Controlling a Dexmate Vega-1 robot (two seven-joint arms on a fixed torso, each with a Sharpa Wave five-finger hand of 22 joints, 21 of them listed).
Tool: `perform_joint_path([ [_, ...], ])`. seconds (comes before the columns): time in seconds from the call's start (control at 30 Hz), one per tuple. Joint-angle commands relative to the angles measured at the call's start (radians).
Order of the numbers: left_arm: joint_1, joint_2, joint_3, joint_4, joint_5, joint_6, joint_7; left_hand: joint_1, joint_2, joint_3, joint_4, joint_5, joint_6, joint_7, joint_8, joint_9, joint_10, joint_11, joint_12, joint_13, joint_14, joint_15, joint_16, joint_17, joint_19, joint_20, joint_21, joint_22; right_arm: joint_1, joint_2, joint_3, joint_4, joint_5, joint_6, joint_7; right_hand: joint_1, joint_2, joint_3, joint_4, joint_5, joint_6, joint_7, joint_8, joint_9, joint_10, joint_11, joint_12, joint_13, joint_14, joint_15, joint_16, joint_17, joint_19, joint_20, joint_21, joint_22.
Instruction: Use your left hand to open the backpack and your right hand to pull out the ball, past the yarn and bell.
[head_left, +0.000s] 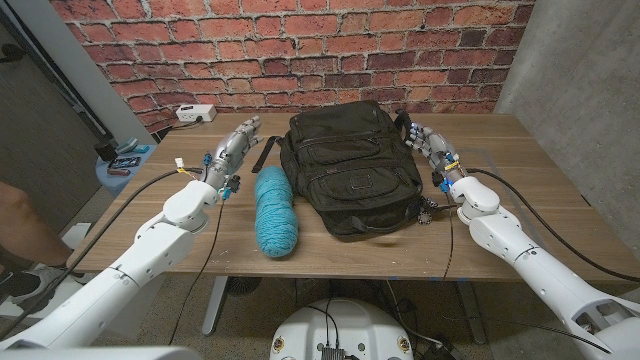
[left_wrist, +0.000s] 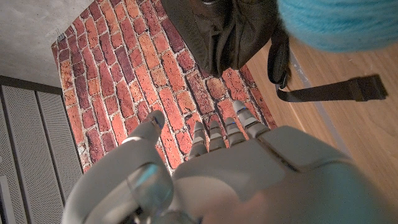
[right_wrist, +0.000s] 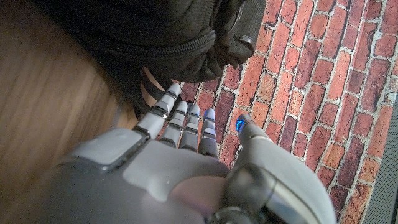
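A black backpack lies on the wooden table's middle, its zips closed as far as I can see. A blue yarn skein lies on the table just left of it. My left hand is out over the table left of the backpack, fingers straight and apart, holding nothing. My right hand is at the backpack's right side, fingers extended, holding nothing. The left wrist view shows the left hand, the backpack and the yarn. In the right wrist view the right hand points at the backpack. Ball and bell are hidden.
A black strap trails from the backpack toward my left hand. A white power strip sits at the table's back left corner. A small blue side table stands left of the table. A brick wall rises behind.
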Motion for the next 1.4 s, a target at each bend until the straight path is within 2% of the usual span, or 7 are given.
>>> perform_joint_path([
  [0.03, 0.012, 0.035, -0.010, -0.045, 0.028, 0.015, -0.008, 0.015, 0.001, 0.005, -0.009, 0.005, 0.010, -0.002, 0.005, 0.001, 0.007, -0.002, 0.010, 0.002, 0.010, 0.002, 0.007, 0.001, 0.005, 0.003, -0.004, 0.006, 0.024, 0.013, 0.002, 0.048, 0.002, 0.033, 0.025, 0.010, 0.001, 0.001, -0.008, 0.007, 0.000, 0.001, 0.002, 0.002, 0.006, 0.009, 0.000, 0.001, -0.002, -0.013, 0.000, 0.000, 0.005, -0.029, -0.005, 0.002],
  [0.33, 0.049, 0.084, -0.015, -0.116, 0.074, 0.039, -0.001, 0.019, -0.001, 0.003, -0.018, 0.006, 0.011, -0.002, 0.004, 0.001, 0.011, -0.004, 0.011, 0.002, 0.014, 0.001, 0.008, 0.001, 0.008, 0.003, -0.008, 0.006, 0.020, 0.009, 0.011, 0.054, 0.009, 0.038, 0.028, 0.013, 0.001, 0.002, -0.012, 0.008, -0.001, 0.004, 0.002, 0.002, 0.004, 0.009, -0.001, 0.000, -0.003, -0.011, 0.000, -0.002, 0.005, -0.029, -0.006, 0.002],
  [0.5, 0.075, 0.086, -0.021, -0.136, 0.060, 0.034, -0.012, 0.023, -0.001, 0.002, -0.026, 0.007, 0.023, -0.001, 0.007, 0.001, 0.019, -0.003, 0.013, 0.002, 0.022, -0.003, 0.010, 0.002, 0.015, 0.004, -0.010, 0.006, 0.023, 0.003, 0.013, 0.062, 0.016, 0.037, 0.044, 0.014, 0.002, 0.001, -0.013, 0.008, -0.001, 0.003, 0.002, 0.001, 0.005, 0.007, -0.001, 0.000, -0.002, -0.011, 0.000, -0.003, 0.005, -0.029, -0.006, 0.002],
  [0.83, 0.097, 0.111, -0.022, -0.167, 0.175, 0.004, 0.019, 0.032, 0.000, 0.001, -0.039, 0.010, 0.033, 0.000, 0.009, 0.002, 0.029, -0.012, 0.015, 0.002, 0.033, -0.006, 0.011, 0.002, 0.024, 0.006, -0.015, 0.007, 0.024, -0.003, 0.022, 0.072, 0.023, 0.046, 0.054, 0.015, 0.002, 0.001, -0.015, 0.009, -0.002, 0.004, 0.002, 0.001, 0.005, 0.007, -0.001, -0.001, -0.002, -0.011, 0.001, -0.004, 0.006, -0.029, -0.006, 0.002],
  [1.17, 0.116, 0.145, -0.041, -0.203, 0.176, 0.007, -0.020, 0.035, -0.017, -0.008, -0.054, 0.011, 0.037, -0.001, 0.007, 0.002, 0.028, -0.013, 0.013, 0.002, 0.034, -0.009, 0.009, 0.001, 0.030, 0.003, -0.020, 0.007, 0.033, -0.010, 0.032, 0.086, 0.032, 0.049, 0.067, 0.016, 0.003, 0.001, -0.016, 0.009, -0.003, 0.004, 0.002, 0.000, 0.004, 0.013, -0.002, -0.001, -0.003, -0.010, 0.001, -0.005, 0.006, -0.028, -0.007, 0.002],
  [1.4, 0.127, 0.171, -0.056, -0.220, 0.198, 0.007, -0.037, 0.036, -0.031, -0.020, -0.068, 0.013, 0.042, -0.010, 0.006, 0.001, 0.028, -0.028, 0.011, 0.002, 0.033, -0.021, 0.006, 0.002, 0.037, -0.003, -0.028, 0.007, 0.049, -0.009, 0.032, 0.097, 0.026, 0.058, 0.069, 0.016, 0.003, 0.000, -0.017, 0.009, -0.004, 0.006, 0.001, 0.000, 0.004, 0.011, -0.002, -0.002, -0.005, -0.009, 0.001, -0.006, 0.006, -0.028, -0.007, 0.002],
])
